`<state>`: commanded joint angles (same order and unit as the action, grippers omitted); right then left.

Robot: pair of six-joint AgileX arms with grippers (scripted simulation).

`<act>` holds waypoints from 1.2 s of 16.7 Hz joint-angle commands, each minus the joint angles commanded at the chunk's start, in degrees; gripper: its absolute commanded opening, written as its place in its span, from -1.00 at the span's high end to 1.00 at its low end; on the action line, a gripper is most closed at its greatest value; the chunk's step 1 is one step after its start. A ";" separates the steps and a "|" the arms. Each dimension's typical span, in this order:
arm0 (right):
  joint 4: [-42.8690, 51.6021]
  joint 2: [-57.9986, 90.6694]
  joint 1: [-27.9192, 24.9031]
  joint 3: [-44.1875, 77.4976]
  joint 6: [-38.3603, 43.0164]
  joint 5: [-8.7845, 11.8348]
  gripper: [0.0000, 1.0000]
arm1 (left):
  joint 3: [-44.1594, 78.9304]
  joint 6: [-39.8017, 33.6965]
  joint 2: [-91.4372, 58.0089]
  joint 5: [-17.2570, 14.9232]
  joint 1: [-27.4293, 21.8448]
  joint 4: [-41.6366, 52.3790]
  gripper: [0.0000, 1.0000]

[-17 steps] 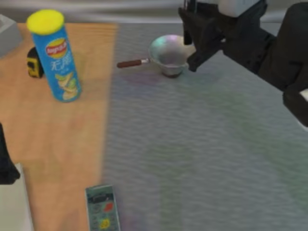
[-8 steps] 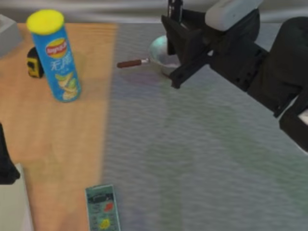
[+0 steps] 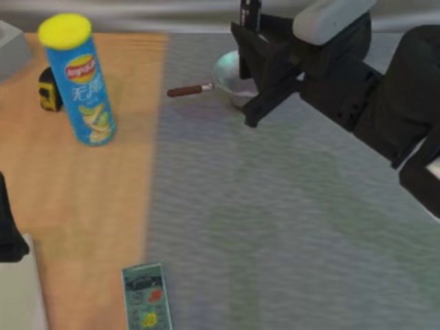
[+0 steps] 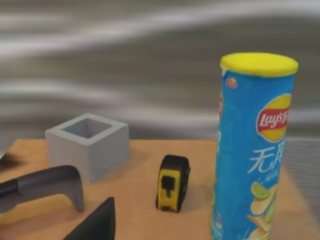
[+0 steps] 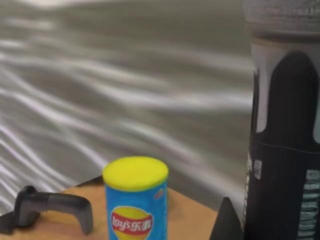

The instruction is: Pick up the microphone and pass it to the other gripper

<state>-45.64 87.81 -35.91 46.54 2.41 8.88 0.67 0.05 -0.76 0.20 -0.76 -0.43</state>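
My right gripper [image 3: 246,72] hovers over the pan at the back of the table, shut on the microphone. In the top view only a dark stub of the microphone [image 3: 249,12] pokes out beyond the fingers. The right wrist view shows it close up and upright, with a black handle [image 5: 280,165] under the grey mesh head [image 5: 280,15], beside one black finger [image 5: 226,222]. My left gripper [image 3: 7,237] is parked at the table's left edge, far from the microphone. It is open, and one finger [image 4: 97,222] shows in its wrist view.
A metal pan [image 3: 230,75] with a brown handle lies under the right gripper. On the wooden left part stand a blue crisp can [image 3: 79,79], a yellow tape measure [image 3: 48,89] and a grey open box [image 4: 87,145]. A grey scanner [image 4: 45,187] lies nearby, and a calculator [image 3: 146,297] near the front.
A second ago my right gripper was further right; it moved left over the pan with the microphone, then held still. The left arm has not moved.
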 joint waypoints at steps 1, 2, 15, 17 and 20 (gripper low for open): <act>0.00 0.00 0.00 0.00 0.00 0.00 1.00 | 1.01 0.08 -1.24 0.36 -1.22 -0.65 -1.00; 0.00 0.00 0.00 0.00 0.00 0.00 1.00 | 2.46 0.20 -3.14 0.93 -3.01 -1.56 -1.00; 0.00 0.00 0.00 0.00 0.00 0.00 1.00 | 33.74 2.87 -54.45 15.53 -41.09 -21.37 -1.00; 0.00 0.00 0.00 0.00 0.00 0.00 1.00 | 36.88 3.17 -59.70 16.95 -45.06 -23.34 -1.00; 0.00 0.00 0.00 0.00 0.00 0.00 1.00 | 39.06 3.37 -63.18 17.91 -47.67 -24.71 -1.00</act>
<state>-45.64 87.81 -35.91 46.54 2.41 8.88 39.73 3.43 -63.94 18.11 -48.43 -25.14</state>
